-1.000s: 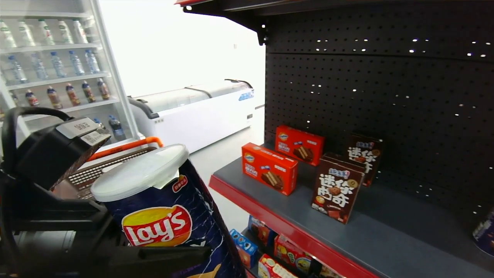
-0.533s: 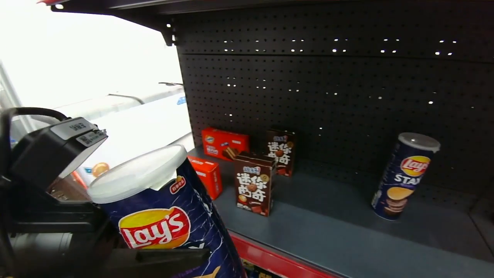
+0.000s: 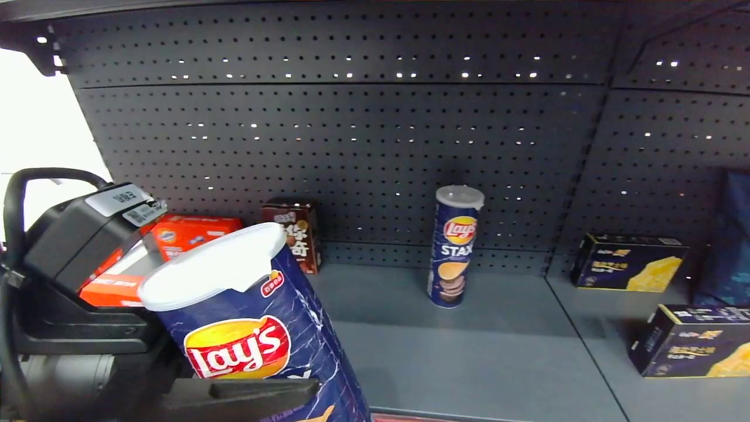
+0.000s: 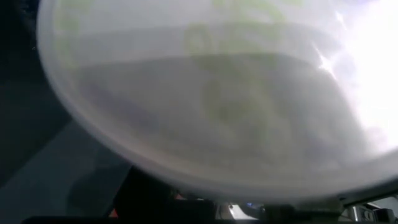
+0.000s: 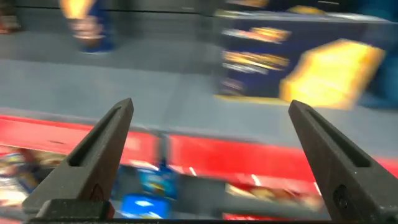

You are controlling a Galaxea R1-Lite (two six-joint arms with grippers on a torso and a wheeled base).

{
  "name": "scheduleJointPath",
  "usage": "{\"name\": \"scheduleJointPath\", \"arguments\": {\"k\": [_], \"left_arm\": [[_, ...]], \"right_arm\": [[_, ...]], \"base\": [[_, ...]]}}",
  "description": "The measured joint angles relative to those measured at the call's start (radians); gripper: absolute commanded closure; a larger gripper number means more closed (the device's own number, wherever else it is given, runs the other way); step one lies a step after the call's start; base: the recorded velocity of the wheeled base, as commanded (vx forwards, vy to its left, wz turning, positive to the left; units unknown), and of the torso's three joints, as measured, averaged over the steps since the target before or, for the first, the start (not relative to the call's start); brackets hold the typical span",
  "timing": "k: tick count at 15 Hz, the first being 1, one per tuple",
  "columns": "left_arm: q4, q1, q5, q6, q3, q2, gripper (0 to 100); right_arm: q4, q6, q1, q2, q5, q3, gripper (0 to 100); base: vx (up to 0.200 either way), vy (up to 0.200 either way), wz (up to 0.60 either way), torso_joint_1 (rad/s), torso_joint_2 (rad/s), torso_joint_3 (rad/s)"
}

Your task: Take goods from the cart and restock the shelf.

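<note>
My left gripper (image 3: 249, 381) is shut on a dark blue chips can (image 3: 246, 328) with a white lid, held tilted at the lower left of the head view, in front of the grey shelf (image 3: 469, 351). In the left wrist view the can's white lid (image 4: 211, 106) is pressed close to the camera. A second, matching chips can (image 3: 454, 246) stands upright at the back of the shelf. My right gripper (image 5: 211, 124) is open with nothing between its fingers, in front of the shelf's red front edge (image 5: 261, 155).
A brown box (image 3: 296, 231) and orange boxes (image 3: 193, 230) stand at the shelf's back left. Dark blue and yellow boxes (image 3: 630, 262) (image 3: 697, 340) lie on the right section. A black pegboard (image 3: 351, 146) backs the shelf. Bare shelf floor lies around the standing can.
The head camera has swung right along the shelf, away from the cart and coolers, bringing the standing can and the right boxes into view. The held can keeps its place in my left gripper.
</note>
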Motion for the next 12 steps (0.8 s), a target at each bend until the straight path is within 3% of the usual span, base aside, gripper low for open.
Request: {"name": "scheduleJointPath", "arguments": {"k": [3,6,12], "left_arm": [[-0.001,0.002,-0.001,0.000,0.000,0.000,100],[-0.001,0.002,-0.001,-0.001,0.000,0.000,100],[0.000,0.010,0.002,-0.001,0.001,0.000,100]], "right_arm": [[0.000,0.000,0.000,0.000,0.000,0.000,0],[0.001,0.000,0.000,0.000,0.000,0.000,0],[0.003,-0.001,0.000,0.000,0.001,0.000,0]], "base": [[0.000,0.000,0.00,0.000,0.00,0.000],[0.000,0.000,-0.60,0.002,0.00,-0.001],[0.000,0.000,0.00,0.000,0.00,0.000]]}}
